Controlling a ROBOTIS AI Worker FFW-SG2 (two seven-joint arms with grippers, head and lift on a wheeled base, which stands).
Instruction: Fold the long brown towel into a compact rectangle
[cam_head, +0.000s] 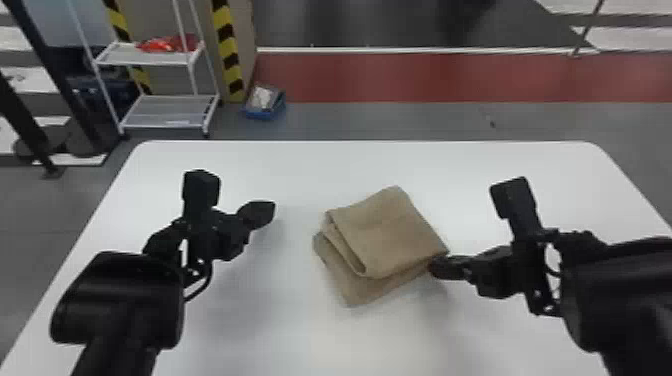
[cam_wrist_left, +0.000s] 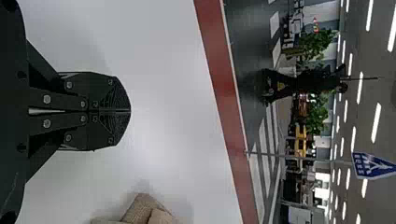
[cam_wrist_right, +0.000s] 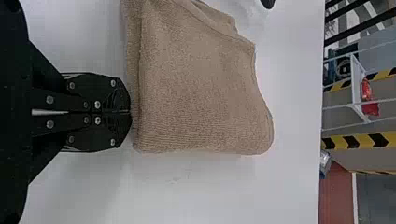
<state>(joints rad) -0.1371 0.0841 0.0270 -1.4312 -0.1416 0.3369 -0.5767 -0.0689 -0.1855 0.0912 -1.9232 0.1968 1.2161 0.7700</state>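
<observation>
Towel (cam_head: 390, 230) lies folded, frame centre. Left gripper (cam_head: 262, 214) sits centre-left, fingers closed. Right gripper (cam_head: 442, 267) sits right of centre, fingers closed, at towel's edge.

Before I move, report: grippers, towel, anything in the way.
Left gripper shut, left of the brown towel. Towel folded in layers, askew on the table. Possibly in the way: right gripper, shut, at the towel's right edge.

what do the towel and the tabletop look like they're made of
The towel looks like matte woven cloth, probably cotton, given its fine ribbed, nubby surface. The table seems smooth plastic or laminate, judging by its even white, softly shining top.
</observation>
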